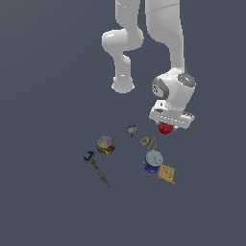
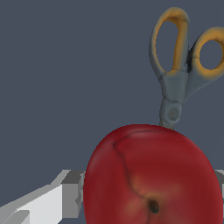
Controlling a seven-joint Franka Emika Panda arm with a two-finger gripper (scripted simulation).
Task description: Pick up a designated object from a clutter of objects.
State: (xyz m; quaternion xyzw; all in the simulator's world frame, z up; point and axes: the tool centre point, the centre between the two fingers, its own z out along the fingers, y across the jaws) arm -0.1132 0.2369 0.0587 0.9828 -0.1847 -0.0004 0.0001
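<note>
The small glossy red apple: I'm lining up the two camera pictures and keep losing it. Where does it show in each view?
Exterior view: the small glossy red apple sits directly under the white gripper, partly hidden by it, toward the exterior view's right of the clutter.
Wrist view: the apple fills the foreground between the gripper's fingers.
Shared landmark: the orange-handled grey scissors, lying just beyond the apple.

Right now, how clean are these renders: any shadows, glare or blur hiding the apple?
Exterior view: flat, even light, no cast shadows, coarse detail; the apple is half hidden under the claw. Wrist view: sharp, soft sheen and no harsh glare on the apple, which crowds the frame; scissors clear behind.
</note>
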